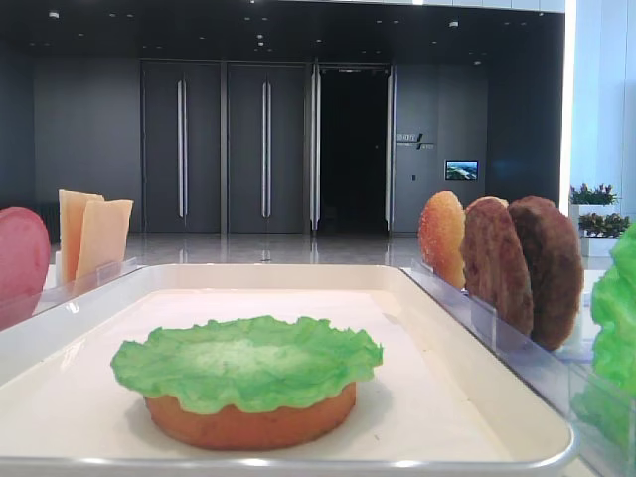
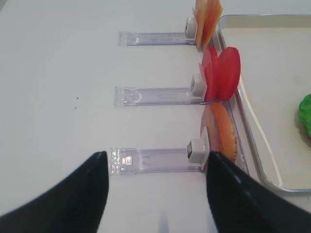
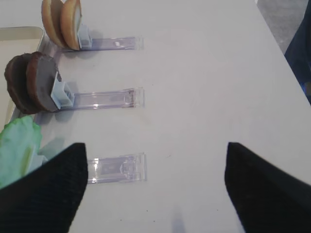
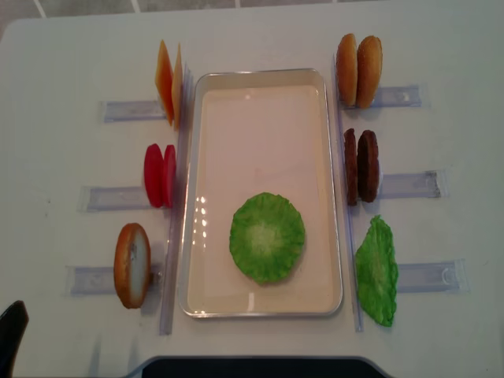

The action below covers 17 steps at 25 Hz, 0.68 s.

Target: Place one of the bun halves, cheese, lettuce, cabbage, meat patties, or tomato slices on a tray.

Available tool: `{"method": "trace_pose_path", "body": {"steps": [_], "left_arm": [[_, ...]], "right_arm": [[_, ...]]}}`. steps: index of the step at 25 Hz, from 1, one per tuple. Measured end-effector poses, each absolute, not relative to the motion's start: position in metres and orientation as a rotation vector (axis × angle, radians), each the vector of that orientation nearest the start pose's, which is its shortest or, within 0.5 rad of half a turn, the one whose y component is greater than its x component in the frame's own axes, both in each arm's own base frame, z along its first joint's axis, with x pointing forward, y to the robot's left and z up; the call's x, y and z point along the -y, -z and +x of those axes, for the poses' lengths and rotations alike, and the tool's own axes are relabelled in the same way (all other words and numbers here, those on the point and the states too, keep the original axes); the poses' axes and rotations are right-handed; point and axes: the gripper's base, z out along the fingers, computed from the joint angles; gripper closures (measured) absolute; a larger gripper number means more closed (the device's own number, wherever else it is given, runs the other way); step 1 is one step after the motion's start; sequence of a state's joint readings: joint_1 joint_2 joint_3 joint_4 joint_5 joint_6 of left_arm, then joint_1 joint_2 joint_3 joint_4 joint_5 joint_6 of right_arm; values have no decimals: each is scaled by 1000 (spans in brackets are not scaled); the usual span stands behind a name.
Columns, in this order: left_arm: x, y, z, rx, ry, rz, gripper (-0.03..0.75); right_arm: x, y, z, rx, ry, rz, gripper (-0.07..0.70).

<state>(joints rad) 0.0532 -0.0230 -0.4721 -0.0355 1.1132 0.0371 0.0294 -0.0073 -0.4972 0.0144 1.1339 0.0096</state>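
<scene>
Tray (image 1: 467, 397), low front view: a bun half (image 1: 250, 417) lies flat near its front edge with a lettuce leaf (image 1: 248, 360) draped over it. On the right, a bun (image 1: 442, 238) and two patties (image 1: 517, 266) stand on edge in a clear holder (image 1: 487, 318), with more lettuce (image 1: 616, 318) at the frame's edge. On the left stand cheese slices (image 1: 91, 234) and a tomato slice (image 1: 20, 253). No gripper shows here.

Right wrist view: the right gripper (image 3: 155, 189) hangs over bare table (image 3: 209, 73), its two dark fingers (image 3: 48, 199) spread wide with nothing between them. Ahead lie three holders; the far one carries two buns (image 3: 62, 22), the middle one the patties (image 3: 31, 82), and the near one the upright lettuce (image 3: 17, 148). A corner of the tray (image 3: 19, 34) shows at left.

Left wrist view: the left gripper (image 2: 155, 189) is likewise spread wide and holds nothing. It sits just behind the near holder (image 2: 155, 160), which carries a bun (image 2: 221, 131). The next holder has the tomato slices (image 2: 221, 73), the far one the cheese (image 2: 209, 19). The tray (image 2: 252, 131) runs along the right, a bit of lettuce (image 2: 306, 114) showing on it.

Overhead view: the tray (image 4: 264, 102) lies in the middle, with the lettuce-covered bun (image 4: 267, 237) in its near half. Cheese (image 4: 169, 83), tomato (image 4: 160, 175) and a bun (image 4: 131, 264) line the left; buns (image 4: 358, 69), patties (image 4: 361, 165) and lettuce (image 4: 376, 272) line the right. A dark finger tip (image 4: 11, 331) shows at the lower left corner.
</scene>
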Motion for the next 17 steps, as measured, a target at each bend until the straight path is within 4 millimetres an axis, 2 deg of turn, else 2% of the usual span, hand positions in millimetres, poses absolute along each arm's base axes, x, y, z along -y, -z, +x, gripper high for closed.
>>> {"method": "trace_pose_path", "body": {"steps": [17], "left_arm": [[3,-265,-7,-2101,-11,-14,229]], "right_arm": [[-1,-271,-9,-2113,-42,-22,55]]}}
